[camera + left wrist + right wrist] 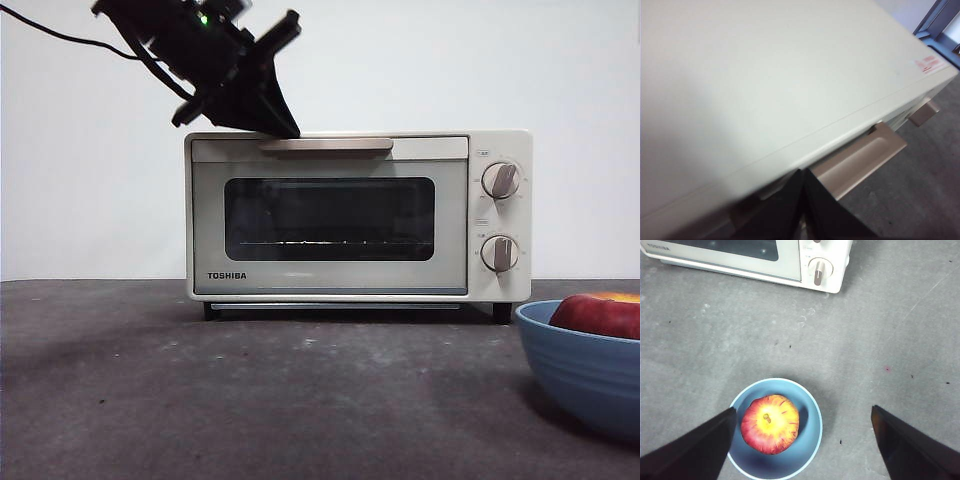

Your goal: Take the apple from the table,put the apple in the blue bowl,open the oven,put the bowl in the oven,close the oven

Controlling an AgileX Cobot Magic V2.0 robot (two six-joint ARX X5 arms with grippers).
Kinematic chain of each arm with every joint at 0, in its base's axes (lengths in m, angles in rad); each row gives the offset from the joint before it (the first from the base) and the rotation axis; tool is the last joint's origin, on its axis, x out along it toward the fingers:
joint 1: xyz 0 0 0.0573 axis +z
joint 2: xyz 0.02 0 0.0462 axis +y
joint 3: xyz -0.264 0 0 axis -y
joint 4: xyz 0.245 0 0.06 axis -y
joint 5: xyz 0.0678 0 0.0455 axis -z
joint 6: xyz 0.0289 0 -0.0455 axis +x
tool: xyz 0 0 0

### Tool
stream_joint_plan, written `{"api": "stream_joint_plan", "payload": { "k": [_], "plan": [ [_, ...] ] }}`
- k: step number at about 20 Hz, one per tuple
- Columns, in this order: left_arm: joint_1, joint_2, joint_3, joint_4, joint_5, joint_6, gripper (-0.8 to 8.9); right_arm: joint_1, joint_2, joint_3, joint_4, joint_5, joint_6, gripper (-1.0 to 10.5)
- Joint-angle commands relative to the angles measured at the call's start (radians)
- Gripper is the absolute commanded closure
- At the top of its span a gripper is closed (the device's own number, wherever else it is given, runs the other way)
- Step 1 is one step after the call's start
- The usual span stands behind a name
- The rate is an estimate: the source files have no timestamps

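Your left gripper (285,125) sits at the top front edge of the oven (330,215), its jaws pressed together just beside the beige handle (325,145), holding nothing. The door is closed. Your right gripper (802,440) hangs above the table (865,340) with jaws spread wide and empty, over the blue bowl (812,437). The apple (770,423) lies inside that bowl.

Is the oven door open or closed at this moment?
Closed: the oven door sits flush in the front view, with the left pincer at its handle.
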Motion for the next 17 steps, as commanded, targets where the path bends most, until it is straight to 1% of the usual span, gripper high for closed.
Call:
{"api": "stream_joint_plan", "payload": {
  "k": [1, 5, 7, 13, 15, 17],
  "plan": [
    [-0.011, 0.038, 0.026, 0.016, -0.026, 0.031, 8.06, 0.006, 0.008, 0.005, 0.007, 0.000, 0.016, 5.2],
    [-0.013, 0.060, 0.026, 0.016, -0.032, 0.034, 8.07, 0.006, 0.007, 0.005, 0.006, 0.000, 0.016, 5.2],
    [-0.016, 0.062, 0.026, -0.010, -0.032, 0.035, 8.06, 0.006, 0.007, 0.005, 0.006, 0.000, 0.015, 5.2],
    [-0.061, 0.062, 0.026, -0.161, -0.032, 0.091, 8.06, 0.006, 0.008, 0.005, 0.005, 0.005, -0.008, 5.2],
    [-0.083, 0.062, 0.026, -0.217, -0.032, 0.116, 8.06, 0.002, 0.008, 0.005, 0.003, 0.035, -0.022, 5.2],
    [-0.106, 0.062, 0.026, -0.254, -0.032, 0.120, 8.06, -0.006, 0.008, 0.005, -0.010, 0.061, -0.035, 5.2]
  ]
}}
